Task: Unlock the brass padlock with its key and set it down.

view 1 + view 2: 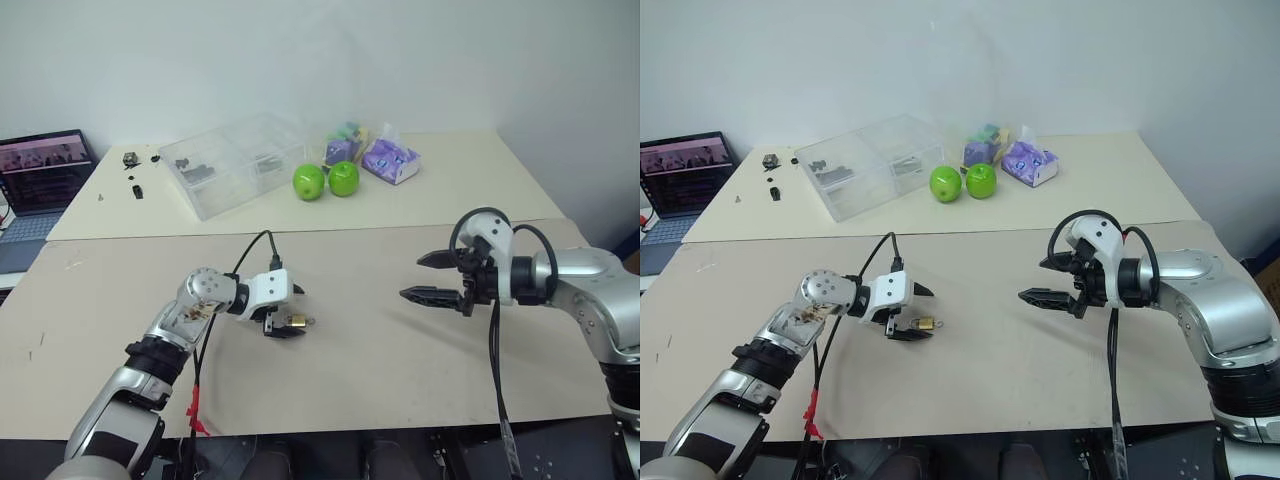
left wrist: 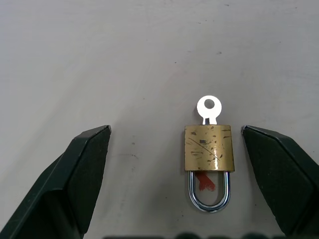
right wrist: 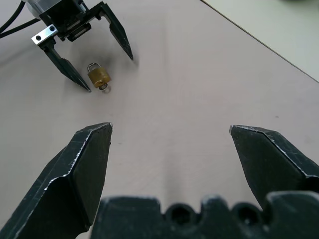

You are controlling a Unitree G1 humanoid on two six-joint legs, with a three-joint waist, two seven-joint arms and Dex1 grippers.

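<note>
While the brass padlock [image 2: 209, 146] lies flat on the beige desk [image 1: 380, 350], its key [image 2: 208, 109] sticks out of the body's end opposite the silver shackle, which is closed over a tiny red scrap [image 2: 203, 181]. Around it, without touching, the left tool [image 2: 199, 164] hangs with its black fingers spread wide. Well apart to the right, the right tool [image 1: 432, 277] hovers above the desk, fingers likewise wide apart and holding nothing.

Left gripper [image 1: 911, 311]: fingers spread, brass padlock [image 1: 925, 323] lying between them on the table [image 1: 1000, 350].
Right gripper [image 1: 1041, 281]: spread, well apart.
</note>
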